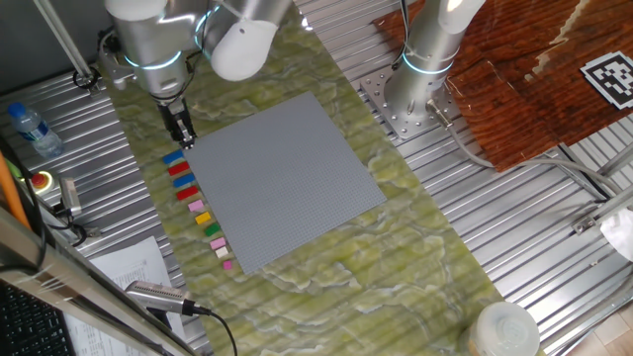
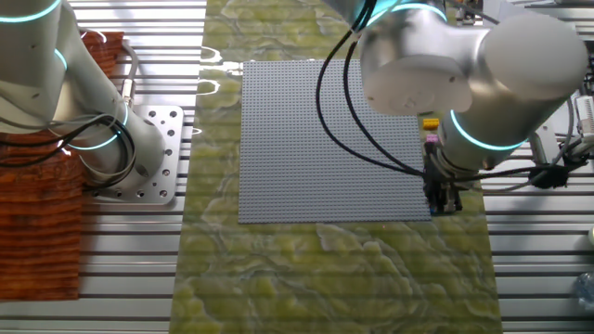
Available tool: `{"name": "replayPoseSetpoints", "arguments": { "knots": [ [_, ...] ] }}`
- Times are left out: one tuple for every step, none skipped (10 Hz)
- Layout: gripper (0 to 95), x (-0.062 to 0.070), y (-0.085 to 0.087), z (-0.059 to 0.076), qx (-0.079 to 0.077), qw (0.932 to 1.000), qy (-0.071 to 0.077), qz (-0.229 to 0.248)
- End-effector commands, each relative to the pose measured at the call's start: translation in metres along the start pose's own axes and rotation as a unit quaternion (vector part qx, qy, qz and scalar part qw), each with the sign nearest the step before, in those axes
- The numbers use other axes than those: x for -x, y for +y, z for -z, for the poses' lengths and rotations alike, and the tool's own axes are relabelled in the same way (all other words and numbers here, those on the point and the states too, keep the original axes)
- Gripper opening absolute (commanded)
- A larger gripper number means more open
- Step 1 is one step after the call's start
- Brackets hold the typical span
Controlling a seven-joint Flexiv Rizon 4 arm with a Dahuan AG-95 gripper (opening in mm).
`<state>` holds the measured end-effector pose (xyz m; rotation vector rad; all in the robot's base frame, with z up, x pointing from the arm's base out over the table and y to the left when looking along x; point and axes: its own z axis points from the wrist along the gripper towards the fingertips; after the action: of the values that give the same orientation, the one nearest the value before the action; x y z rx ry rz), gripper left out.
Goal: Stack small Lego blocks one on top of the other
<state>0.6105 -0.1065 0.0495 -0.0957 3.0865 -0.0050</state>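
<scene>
One fixed view: ten Lego blocks [image 1: 197, 207] (one row); tool [image 1: 184, 137] above.

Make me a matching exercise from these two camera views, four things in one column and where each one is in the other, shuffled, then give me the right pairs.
Things:
1. hand
2. blue brick
3. grey baseplate
4. water bottle

Places:
A. lying on the bare ribbed metal, off the green mat
B. at the end of the brick row nearest the hand
C. in the middle of the green mat, beside the brick row
D. just above one end of the brick row, at the baseplate's corner

Pairs: 1-D, 2-B, 3-C, 4-A
</scene>
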Motion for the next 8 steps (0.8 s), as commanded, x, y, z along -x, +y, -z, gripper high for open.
{"name": "replayPoseSetpoints", "arguments": {
  "knots": [
    [38.0,0.002,-0.002,-0.003,-0.004,1.0,-0.006,0.004],
    [38.0,0.002,-0.002,-0.005,-0.004,1.0,-0.007,0.005],
    [38.0,0.003,-0.003,-0.006,-0.004,0.9999,-0.007,0.006],
    [38.0,0.003,-0.003,-0.008,-0.005,0.9999,-0.007,0.006],
    [38.0,0.003,-0.006,-0.011,-0.007,0.9999,-0.008,0.007],
    [38.0,0.003,-0.01,-0.015,-0.006,0.9999,-0.009,0.009],
    [38.0,0.003,-0.012,-0.018,-0.006,0.9999,-0.01,0.011],
    [38.0,0.004,-0.014,-0.021,-0.007,0.9998,-0.013,0.012]
  ]
}}
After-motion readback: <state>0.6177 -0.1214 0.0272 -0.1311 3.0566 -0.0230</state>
